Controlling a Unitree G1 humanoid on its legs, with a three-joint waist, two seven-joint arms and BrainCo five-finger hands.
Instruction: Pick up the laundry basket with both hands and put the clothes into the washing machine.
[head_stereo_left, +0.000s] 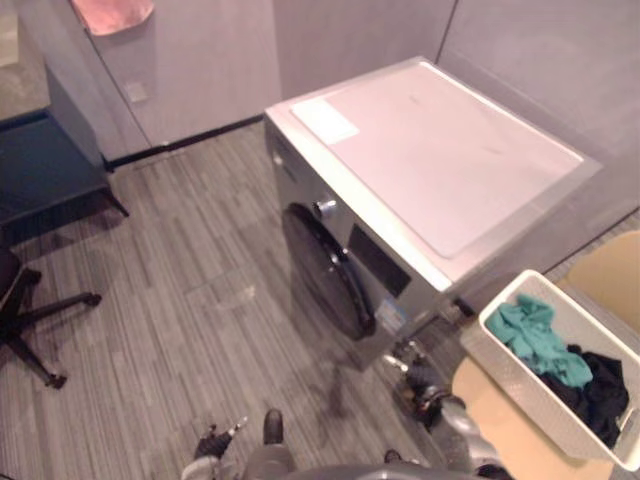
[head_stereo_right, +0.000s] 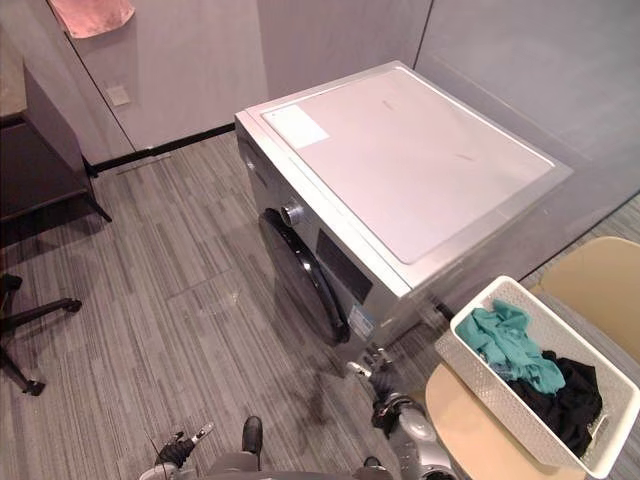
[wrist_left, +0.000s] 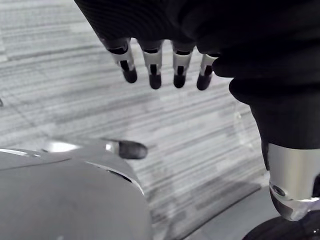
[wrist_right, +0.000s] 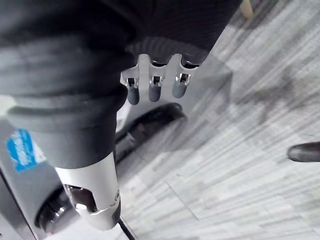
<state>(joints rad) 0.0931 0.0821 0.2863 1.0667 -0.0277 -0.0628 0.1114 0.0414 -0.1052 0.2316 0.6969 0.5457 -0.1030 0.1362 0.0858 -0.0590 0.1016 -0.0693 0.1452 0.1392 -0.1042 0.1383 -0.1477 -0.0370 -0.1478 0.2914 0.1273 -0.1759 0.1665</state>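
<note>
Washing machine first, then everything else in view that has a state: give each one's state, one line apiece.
Washing machine door: shut.
Laundry basket: upright on the tan table, not held.
Teal garment: in the basket.
Black garment: in the basket, beside the teal one.
Left hand: open, holding nothing.
Right hand: open, holding nothing.

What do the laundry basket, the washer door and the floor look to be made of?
Laundry basket: white plastic, matte, by its perforated wall. Washing machine door: dark glossy glass or plastic, going by its sheen. Floor: grey striped planks or carpet tile; I cannot tell which.
</note>
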